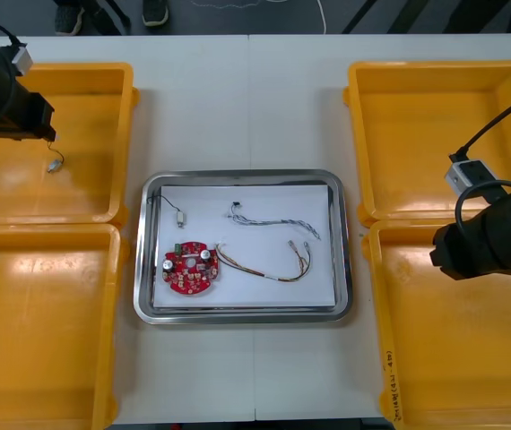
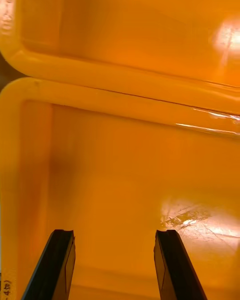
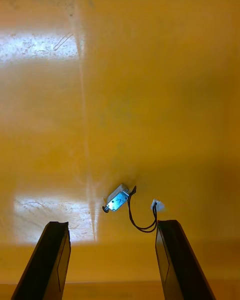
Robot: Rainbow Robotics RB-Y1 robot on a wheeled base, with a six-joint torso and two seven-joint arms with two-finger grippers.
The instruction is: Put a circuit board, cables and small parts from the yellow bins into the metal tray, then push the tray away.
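The metal tray [image 1: 346, 251], white inside, holds a round red circuit board [image 1: 190, 266], a small metal part on a black wire [image 1: 177, 213], a twisted blue and white cable [image 1: 278, 219] and a red and yellow cable [image 1: 269, 267]. My left arm [image 1: 9, 100] hangs over the far left yellow bin [image 1: 22, 193]. Another small metal part [image 1: 55, 165] with a short black wire lies on that bin's floor. In the left wrist view this part [image 3: 117, 198] sits just beyond my open left gripper [image 3: 112, 224], between the lines of its fingers. My right gripper [image 2: 115, 232] is open over orange bin floor, holding nothing.
My right arm [image 1: 493, 237] hovers at the rim between the far right bin [image 1: 426, 134] and the near right bin [image 1: 462, 358]. That rim [image 2: 130, 92] crosses the right wrist view. The near left bin [image 1: 40, 322] has nothing in it. Bare table surrounds the tray.
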